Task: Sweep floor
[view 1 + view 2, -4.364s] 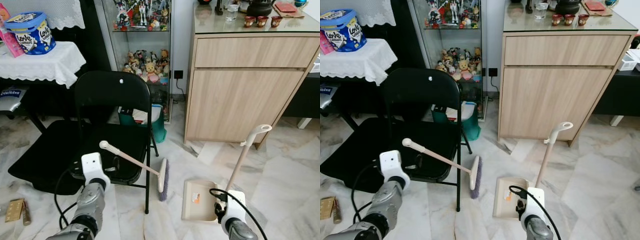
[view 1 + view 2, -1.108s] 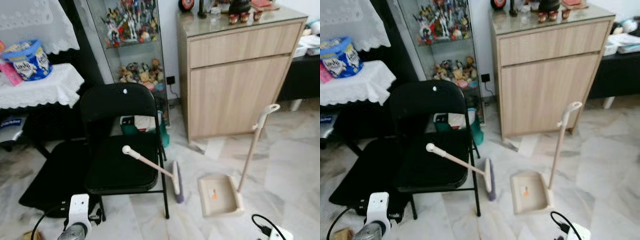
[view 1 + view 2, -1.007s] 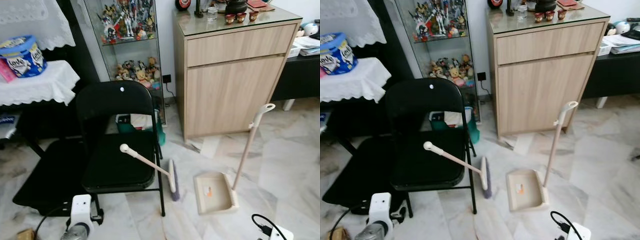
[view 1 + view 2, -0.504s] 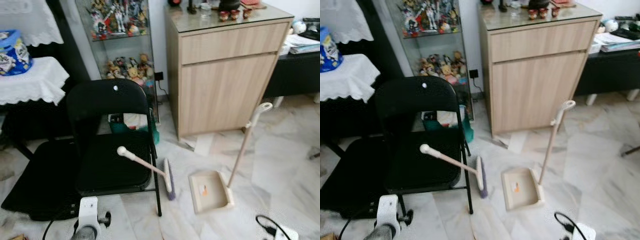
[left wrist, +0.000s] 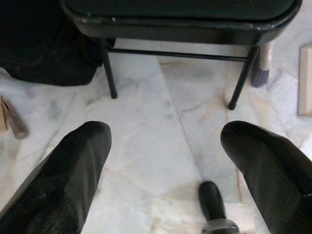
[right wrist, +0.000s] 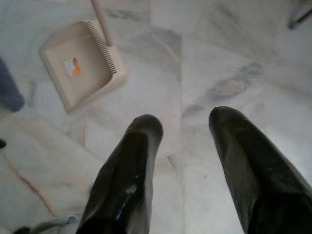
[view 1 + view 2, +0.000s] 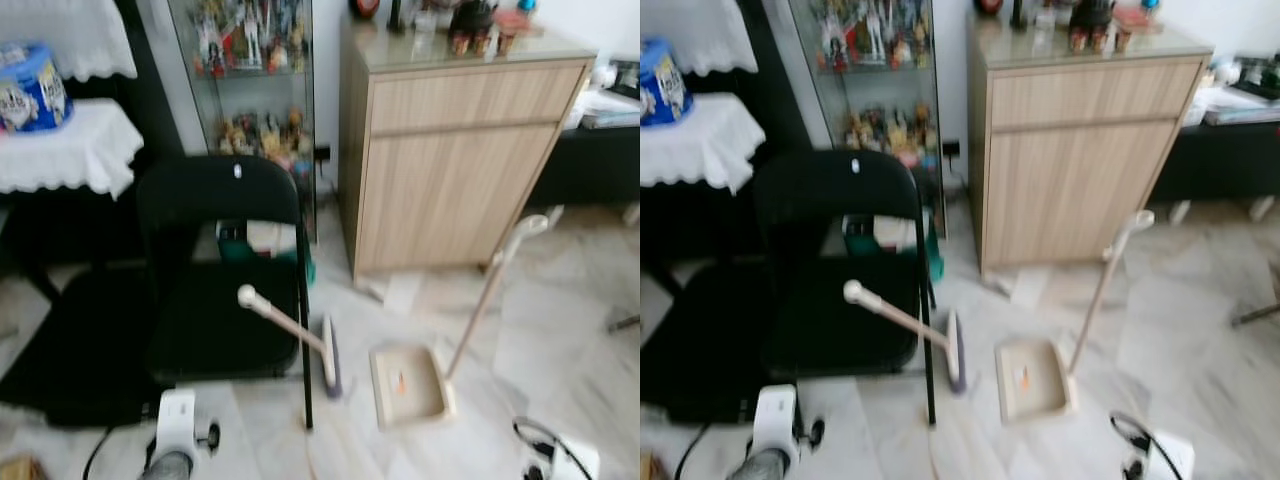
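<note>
Broom (image 7: 290, 335): leaning low, its pale handle resting against the side edge of the black folding chair's seat, the knob free above it, its bristle head down on the marble floor (image 7: 560, 350) by the chair's front right leg.
Dustpan (image 7: 408, 385): flat on the floor just beside the broom head, apart from it, its long handle slanting up towards the wooden cabinet (image 7: 450, 160).
Left gripper (image 5: 165, 161): low over bare marble in front of the chair legs, fingers spread wide, nothing between them; in the wrist view the bristles peek out past one chair leg.
Right gripper (image 6: 187, 161): also over bare floor, fingers apart and empty, the dustpan ahead of it in its wrist view.
Step in hand: my read is an approach, neither tool yet in reach of a grasp (the head views are blurred, so the robot looks to be on the move).
How to do it well: settle square to the pair of tools before reaching. Take the broom handle partway along the shaft, clear of the chair seat, so lifting it won't drag the shaft against the seat. The dustpan handle stands free and looks the easier catch for the right side.
Watch for: the chair leg right beside the bristles, and the black cable (image 7: 535, 440) trailing near the right arm.
</note>
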`<state>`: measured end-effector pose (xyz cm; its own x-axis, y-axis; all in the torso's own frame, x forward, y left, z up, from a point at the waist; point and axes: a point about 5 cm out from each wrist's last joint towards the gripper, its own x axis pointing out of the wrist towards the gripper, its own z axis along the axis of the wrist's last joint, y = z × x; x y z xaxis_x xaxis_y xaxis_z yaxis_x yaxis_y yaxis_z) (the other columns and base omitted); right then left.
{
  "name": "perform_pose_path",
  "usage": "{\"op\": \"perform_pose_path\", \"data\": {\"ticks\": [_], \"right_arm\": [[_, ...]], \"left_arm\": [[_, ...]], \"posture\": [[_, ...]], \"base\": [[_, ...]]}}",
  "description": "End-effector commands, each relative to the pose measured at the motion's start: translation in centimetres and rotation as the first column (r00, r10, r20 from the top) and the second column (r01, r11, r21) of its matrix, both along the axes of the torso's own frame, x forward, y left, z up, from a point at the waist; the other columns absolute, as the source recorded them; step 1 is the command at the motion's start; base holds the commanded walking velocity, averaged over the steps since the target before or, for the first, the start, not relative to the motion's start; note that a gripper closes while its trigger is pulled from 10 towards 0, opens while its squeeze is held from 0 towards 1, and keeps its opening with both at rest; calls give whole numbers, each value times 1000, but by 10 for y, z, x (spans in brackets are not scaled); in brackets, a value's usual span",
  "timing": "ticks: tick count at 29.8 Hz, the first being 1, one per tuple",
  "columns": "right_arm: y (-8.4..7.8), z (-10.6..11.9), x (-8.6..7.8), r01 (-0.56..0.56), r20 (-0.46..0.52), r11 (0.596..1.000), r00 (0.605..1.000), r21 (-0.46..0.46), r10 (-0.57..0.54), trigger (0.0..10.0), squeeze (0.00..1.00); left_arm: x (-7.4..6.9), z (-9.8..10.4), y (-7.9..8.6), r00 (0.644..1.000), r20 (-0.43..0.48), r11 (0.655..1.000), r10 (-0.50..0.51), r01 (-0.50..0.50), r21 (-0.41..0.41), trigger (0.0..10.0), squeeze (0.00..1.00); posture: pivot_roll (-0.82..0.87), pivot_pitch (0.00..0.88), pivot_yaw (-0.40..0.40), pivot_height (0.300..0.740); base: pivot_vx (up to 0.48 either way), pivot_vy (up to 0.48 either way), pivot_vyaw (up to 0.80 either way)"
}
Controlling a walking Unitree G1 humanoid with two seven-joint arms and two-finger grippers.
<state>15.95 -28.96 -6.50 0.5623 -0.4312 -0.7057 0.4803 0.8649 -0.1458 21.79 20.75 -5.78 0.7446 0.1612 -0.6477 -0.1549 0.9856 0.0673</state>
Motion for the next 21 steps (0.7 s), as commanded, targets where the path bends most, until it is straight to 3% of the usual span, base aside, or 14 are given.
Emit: {"op": "perform_pose_path", "data": {"ticks": [1, 11, 18, 21], "right_arm": [[-1, 4, 8, -24, 5, 1000, 1000, -7, 24, 10000, 0], [8, 6, 22, -81, 8, 997, 997, -2, 81, 10000, 0], [18, 1, 19, -73, 4, 997, 997, 17, 73, 10000, 0], [21, -3, 12, -75, -15, 997, 997, 17, 76, 10000, 0]], "left_arm": [[-3, -1, 2, 1000, -1, 1000, 28, -28, 0, 10000, 0], [-9, -3, 9, 998, 1, 998, 60, -61, 11, 10000, 0], [-16, -4, 22, 998, -34, 997, 48, -46, 67, 10000, 0], [-17, -5, 23, 999, -52, 997, 14, -10, 74, 10000, 0]], "posture": [[-180, 0, 4, 740], [-127, 0, -22, 740], [-180, 0, 83, 740], [-197, 0, 101, 740]], "base": [[0, 0, 0], [0, 0, 0], [0, 0, 0], [0, 0, 615]]}}
